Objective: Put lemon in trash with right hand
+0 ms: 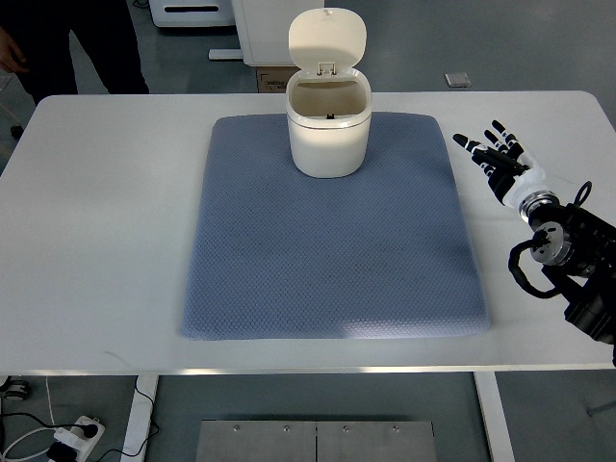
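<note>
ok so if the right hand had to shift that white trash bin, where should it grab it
Probably around the trash bin's round body, below the rim, coming from its right side. The lid stands open at the back, so the top offers no firm hold, and the open right hand lies on that side with bare mat between.

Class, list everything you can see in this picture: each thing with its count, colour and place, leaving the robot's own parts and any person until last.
Table: one, white, fills most of the view.
Mat: one, blue-grey, centre of table.
Trash bin: one, cream, lid open, on the mat's far edge.
Lemon: none visible.
Power strip: one, white, on the floor at bottom left.
Right robot hand: one, black and white, fingers spread, holding nothing, over the table's right side.
Person: one, partly visible, top left.
</note>
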Controlling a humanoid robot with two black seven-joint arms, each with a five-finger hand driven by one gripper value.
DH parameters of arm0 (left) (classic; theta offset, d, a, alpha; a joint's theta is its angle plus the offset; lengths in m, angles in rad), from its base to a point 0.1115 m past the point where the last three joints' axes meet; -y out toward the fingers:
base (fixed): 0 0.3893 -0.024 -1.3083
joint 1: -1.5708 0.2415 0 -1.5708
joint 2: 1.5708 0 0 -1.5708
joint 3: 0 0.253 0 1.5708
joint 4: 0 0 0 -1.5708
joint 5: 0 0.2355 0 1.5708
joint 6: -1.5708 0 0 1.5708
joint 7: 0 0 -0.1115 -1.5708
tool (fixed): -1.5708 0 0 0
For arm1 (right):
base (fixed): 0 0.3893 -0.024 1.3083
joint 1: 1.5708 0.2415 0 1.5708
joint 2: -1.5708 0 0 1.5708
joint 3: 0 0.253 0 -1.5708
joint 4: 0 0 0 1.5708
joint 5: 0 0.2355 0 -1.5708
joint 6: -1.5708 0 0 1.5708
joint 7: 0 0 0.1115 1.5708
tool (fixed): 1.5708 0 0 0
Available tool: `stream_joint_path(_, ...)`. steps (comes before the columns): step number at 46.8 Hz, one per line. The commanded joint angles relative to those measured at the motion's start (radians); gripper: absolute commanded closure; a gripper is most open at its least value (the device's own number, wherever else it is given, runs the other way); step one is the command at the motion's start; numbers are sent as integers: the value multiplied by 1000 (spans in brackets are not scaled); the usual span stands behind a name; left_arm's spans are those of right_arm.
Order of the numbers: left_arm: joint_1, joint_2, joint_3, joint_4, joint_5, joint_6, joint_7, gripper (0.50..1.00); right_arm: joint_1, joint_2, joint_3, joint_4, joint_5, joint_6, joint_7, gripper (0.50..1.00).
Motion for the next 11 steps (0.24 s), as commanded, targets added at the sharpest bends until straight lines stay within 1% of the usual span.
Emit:
stream_joint_path(1, 0, 0, 0, 1, 0, 0, 0, 500, -1, 1, 0, -1, 0, 0, 0, 500)
stream_joint_path(11, 0, 0, 0, 0, 0, 0, 0, 500, 0, 0, 0, -1, -1, 0, 3, 500)
